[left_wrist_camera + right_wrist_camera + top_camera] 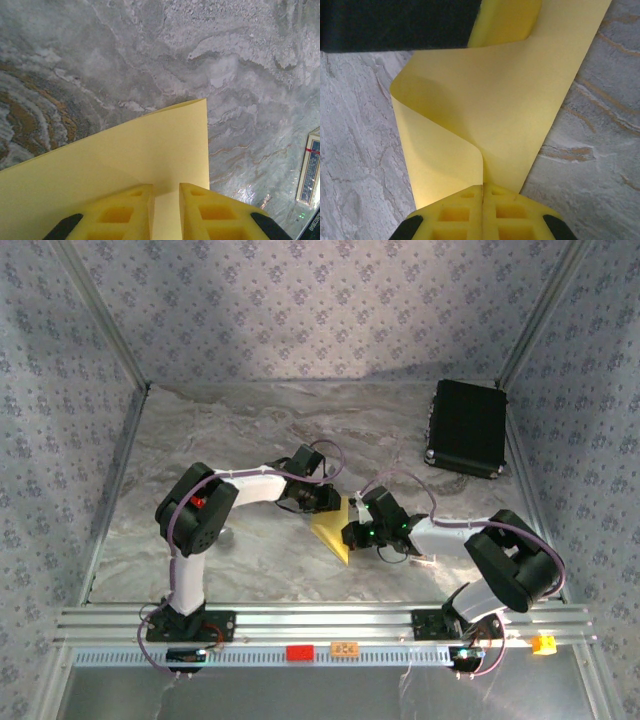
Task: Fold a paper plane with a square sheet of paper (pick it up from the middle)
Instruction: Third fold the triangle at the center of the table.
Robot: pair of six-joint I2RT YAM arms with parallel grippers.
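The square sheet of paper (pixel 333 530) is plain yellow and sits mid-table between both arms. In the right wrist view the paper (pixel 510 100) curls over in a loose fold, and my right gripper (pixel 483 186) is shut on the doubled edge at the base of that fold. Its far end runs up to a yellow finger of the left gripper (pixel 505 20). My left gripper (pixel 166 189) stands over the flat face of the sheet (pixel 125 160), its fingers a narrow gap apart with paper showing through the gap. From above, the left gripper (pixel 335 502) and right gripper (pixel 352 532) nearly meet.
A black rectangular case (pixel 467 427) lies at the back right by the wall. A small printed card (pixel 310 167) lies on the marbled tabletop (pixel 150 60) to the right of the sheet. The aluminium rail (pixel 330 625) with the arm bases runs along the near edge.
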